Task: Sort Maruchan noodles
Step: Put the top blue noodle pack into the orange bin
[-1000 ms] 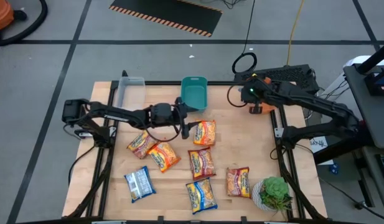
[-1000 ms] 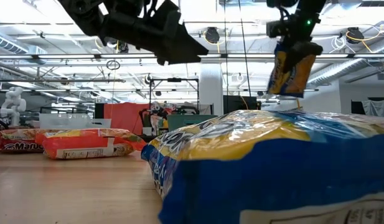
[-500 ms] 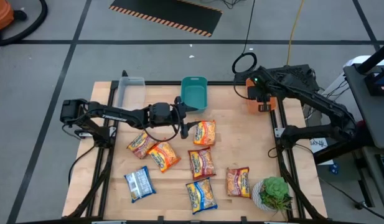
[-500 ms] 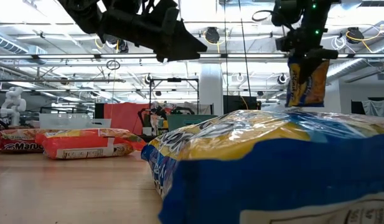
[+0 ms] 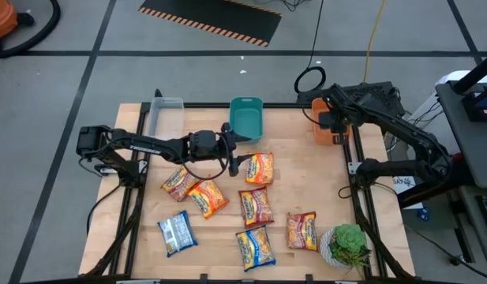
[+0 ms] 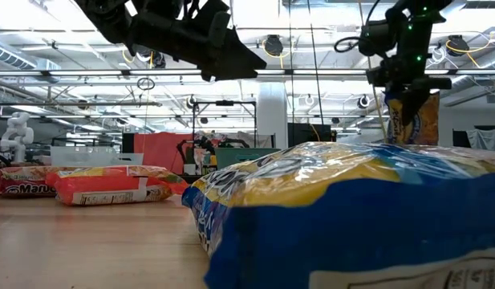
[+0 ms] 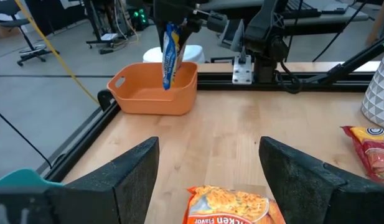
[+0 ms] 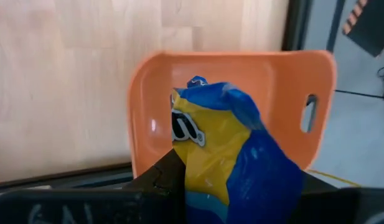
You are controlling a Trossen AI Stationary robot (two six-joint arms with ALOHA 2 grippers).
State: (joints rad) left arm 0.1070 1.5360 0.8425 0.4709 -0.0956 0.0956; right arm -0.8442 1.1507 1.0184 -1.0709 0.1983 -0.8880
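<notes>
A yellow-blue noodle packet (image 8: 229,149) hangs from my right gripper (image 5: 331,122), which is shut on it above the orange bin (image 5: 323,132) at the table's far right corner. Several more noodle packets lie flat on the table, among them an orange one (image 5: 259,167), a blue-white one (image 5: 176,233) and a yellow-blue one (image 5: 255,246). My left gripper (image 5: 235,155) stands open above the table's middle, just left of the orange packet (image 7: 232,205), with nothing between its fingers. My right gripper pinches the packet's upper end (image 7: 171,32) between its two fingers, coming from above and pointing steeply down. The packet hangs upright below the fingers, clear of the table, and its lower end (image 7: 167,84) is over the orange bin's opening.
A teal bin (image 5: 246,117) stands at the far edge's middle and a clear bin (image 5: 165,113) at the far left. A green potted plant (image 5: 350,244) sits at the near right corner. Black frame rails run along the table's sides.
My right gripper has carried the yellow-blue packet toward the table's right edge and down, coming over the orange bin. The gripper has tipped more steeply downward, and the packet, slanted before, now hangs upright.
</notes>
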